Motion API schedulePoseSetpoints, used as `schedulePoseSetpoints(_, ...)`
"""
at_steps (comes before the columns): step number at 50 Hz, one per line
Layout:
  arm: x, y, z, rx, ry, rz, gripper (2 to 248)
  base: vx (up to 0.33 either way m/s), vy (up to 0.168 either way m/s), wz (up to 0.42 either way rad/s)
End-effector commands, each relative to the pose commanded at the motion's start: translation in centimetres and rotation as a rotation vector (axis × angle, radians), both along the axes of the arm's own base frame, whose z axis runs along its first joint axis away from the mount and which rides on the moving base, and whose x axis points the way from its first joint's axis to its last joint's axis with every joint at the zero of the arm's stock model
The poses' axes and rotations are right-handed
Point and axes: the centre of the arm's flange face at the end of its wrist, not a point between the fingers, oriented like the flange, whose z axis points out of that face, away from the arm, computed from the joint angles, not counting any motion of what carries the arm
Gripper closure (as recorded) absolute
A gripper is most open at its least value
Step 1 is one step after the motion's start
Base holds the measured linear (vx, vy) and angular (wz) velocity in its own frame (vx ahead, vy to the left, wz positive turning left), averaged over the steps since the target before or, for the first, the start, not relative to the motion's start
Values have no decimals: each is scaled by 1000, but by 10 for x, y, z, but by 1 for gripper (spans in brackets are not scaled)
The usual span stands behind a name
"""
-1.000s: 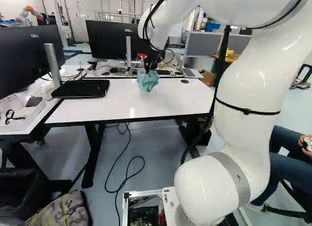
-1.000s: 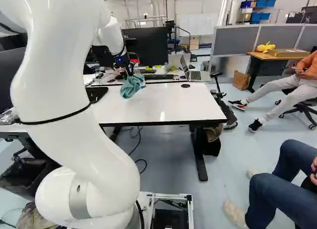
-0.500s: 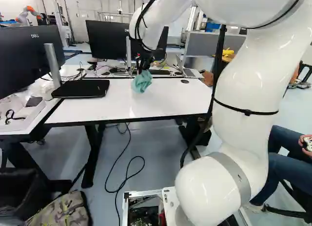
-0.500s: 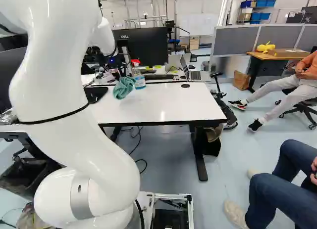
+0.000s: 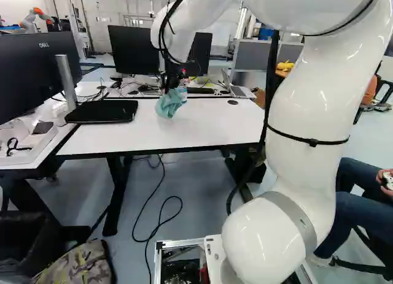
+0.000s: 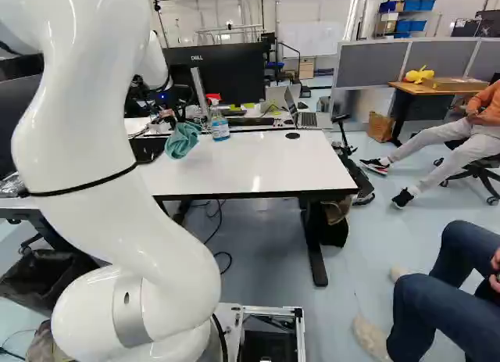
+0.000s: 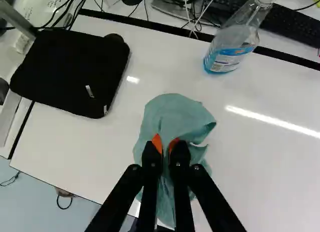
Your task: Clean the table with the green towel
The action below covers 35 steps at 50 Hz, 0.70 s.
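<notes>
While the gripper [image 7: 165, 144] pinches a fold of towel [image 7: 174, 111] between nearly closed fingers, the rest bunches over the table [image 7: 255, 167], spreading towards twelve and six o'clock; whether it presses down, I cannot tell. With twelve straight ahead of the fingers, the case [image 7: 70, 74] lies at ten, the bottle [image 7: 226, 59] at one. Light and limp, the towel should survive a firm squeeze, best taken by its thick middle.
</notes>
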Motion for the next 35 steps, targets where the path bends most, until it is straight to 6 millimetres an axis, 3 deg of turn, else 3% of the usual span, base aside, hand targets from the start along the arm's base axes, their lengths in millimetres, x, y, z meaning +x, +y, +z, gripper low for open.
schedulePoseSetpoints(6,-2,11,0,0,-1,19,216,0,0,0)
schedulePoseSetpoints(16,-2,12,0,0,-1,20,215,0,0,0)
schedulePoseSetpoints(17,-2,12,0,0,-1,20,189,0,0,0)
schedulePoseSetpoints(21,-2,12,0,0,-1,20,189,0,0,0)
schedulePoseSetpoints(22,-2,12,0,0,-1,20,154,0,0,0)
schedulePoseSetpoints(27,-2,12,0,0,-1,20,154,0,0,0)
schedulePoseSetpoints(28,-2,12,0,0,-1,20,120,0,0,0)
schedulePoseSetpoints(32,-2,12,0,0,-1,20,120,0,0,0)
schedulePoseSetpoints(33,-2,12,0,0,-1,20,84,0,0,0)
schedulePoseSetpoints(35,-2,12,0,0,-1,20,84,0,0,0)
